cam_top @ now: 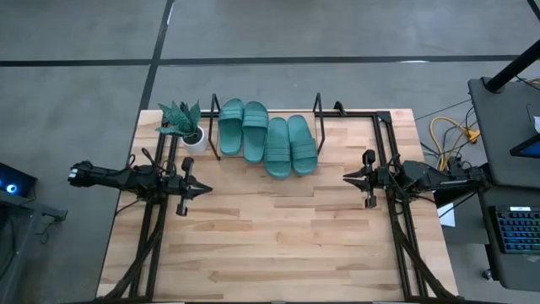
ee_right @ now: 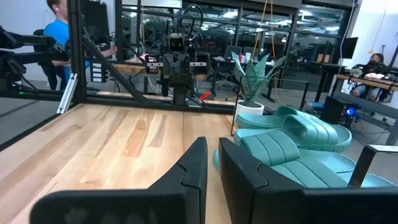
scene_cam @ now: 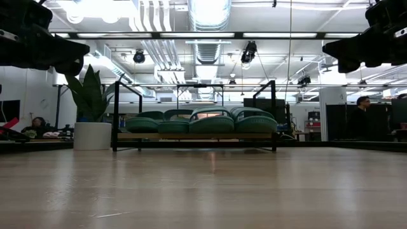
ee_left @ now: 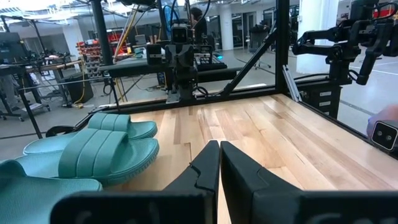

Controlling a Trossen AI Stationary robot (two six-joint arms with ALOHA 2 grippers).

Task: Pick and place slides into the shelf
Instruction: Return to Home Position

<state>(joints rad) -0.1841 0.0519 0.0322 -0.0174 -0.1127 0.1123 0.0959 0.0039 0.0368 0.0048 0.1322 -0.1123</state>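
Our left gripper [cam_top: 205, 190] and right gripper [cam_top: 348, 177] hang empty and almost closed, well apart from the shelf [scene_cam: 194, 135]. All four slides [cam_top: 256, 131] sit on it, but we fear the two jutting forward could slip off if jolted.

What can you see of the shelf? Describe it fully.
The shelf is a low rack: a flat light-wood board in a thin black wire frame with upright end loops. It stands level at the table's back, beside the potted plant. Four teal slides lie on it side by side. The left gripper and right gripper are apart from it.
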